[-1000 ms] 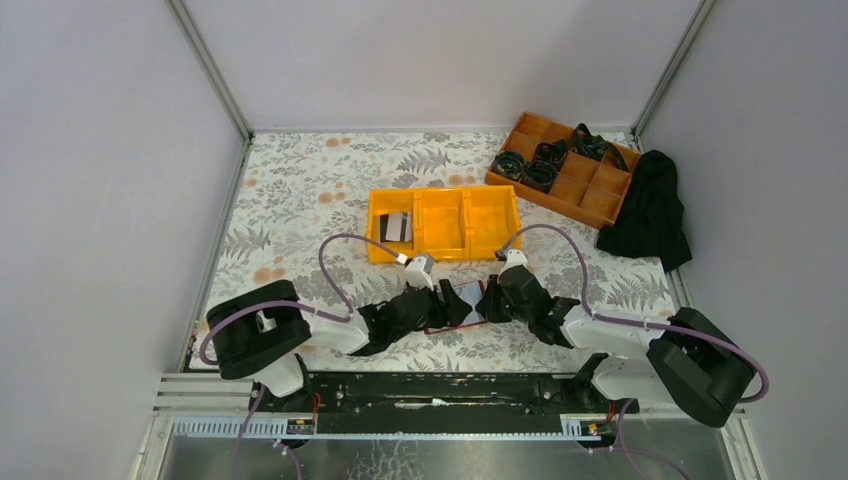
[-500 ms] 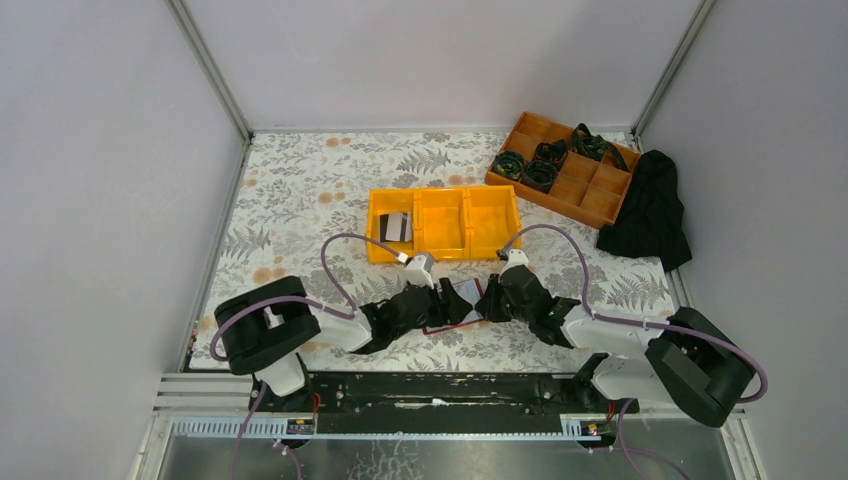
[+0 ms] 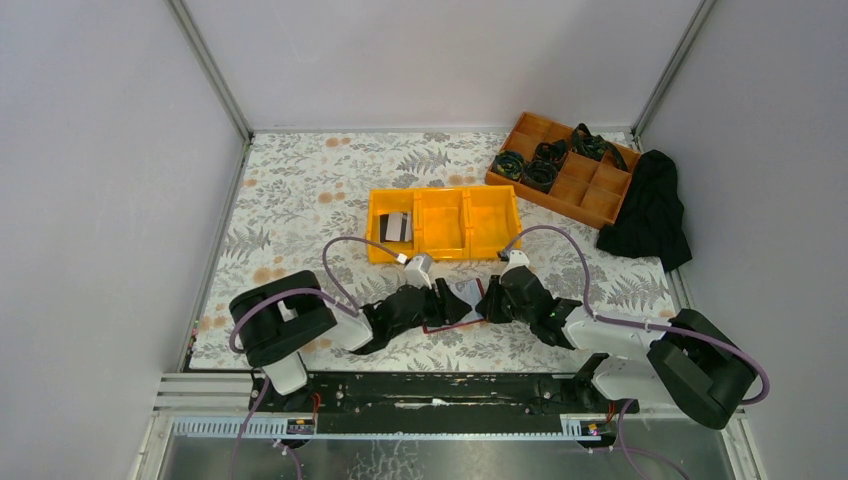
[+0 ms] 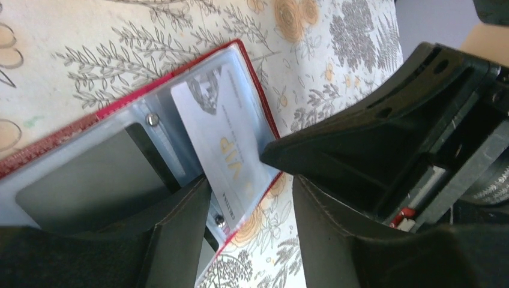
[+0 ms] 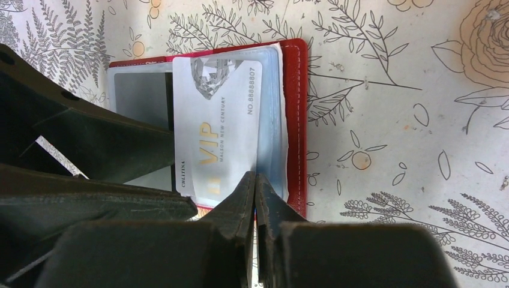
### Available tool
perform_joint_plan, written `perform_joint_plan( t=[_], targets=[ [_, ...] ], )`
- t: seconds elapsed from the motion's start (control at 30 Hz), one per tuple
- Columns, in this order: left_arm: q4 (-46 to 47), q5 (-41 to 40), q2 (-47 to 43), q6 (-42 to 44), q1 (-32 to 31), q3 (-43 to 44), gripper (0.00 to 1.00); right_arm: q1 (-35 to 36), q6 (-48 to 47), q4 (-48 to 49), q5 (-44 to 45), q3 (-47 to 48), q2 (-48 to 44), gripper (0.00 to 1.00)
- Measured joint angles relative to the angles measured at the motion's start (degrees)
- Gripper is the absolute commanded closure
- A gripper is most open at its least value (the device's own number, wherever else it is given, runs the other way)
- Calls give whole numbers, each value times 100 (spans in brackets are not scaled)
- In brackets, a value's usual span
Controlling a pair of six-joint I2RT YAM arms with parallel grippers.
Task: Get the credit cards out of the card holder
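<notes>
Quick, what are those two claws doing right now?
Left gripper: jaws open, straddling the white card's end.
Right gripper: jaws shut, tips against the card holder.

Enclosure, closed on three sides.
- Back wall (image 3: 440, 60): plain pale grey panel, matte, unmarked.
- Left wall (image 3: 100, 200) and right wall (image 3: 770, 120): same pale grey, equally bare.
- Corner posts: two slim silver metal profiles, left post (image 3: 209, 68) and right post (image 3: 677, 62), rising from the far corners.
- Tabletop (image 3: 300, 180): covered in white cloth printed with grey ferns and orange-brown flowers (the print reads sharpest in the wrist views).
- Near edge: black rail (image 3: 440, 390) on a silver frame, with a brushed metal sheet (image 3: 440, 455) below.
- Light: even and diffuse, with soft shadows only.
</notes>
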Motion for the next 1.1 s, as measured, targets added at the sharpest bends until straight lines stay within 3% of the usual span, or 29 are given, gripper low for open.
perform_joint_plan(
  t=[0.53,0.7,0.93,1.1],
  targets=[
    [2218,861,649,-592,302,-876,57,0,4,238,-66,-4,149,94],
    [2347,857,610,-640,376,-1051,78,0,13,343,-101,-4,219,94],
    [2426,872,623,-706,413,-1060,99,0,22,378,-127,-4,238,94],
    [2422,922,693,-737,466,-1056,100,-2,22,378,-125,-4,238,94]
  ],
)
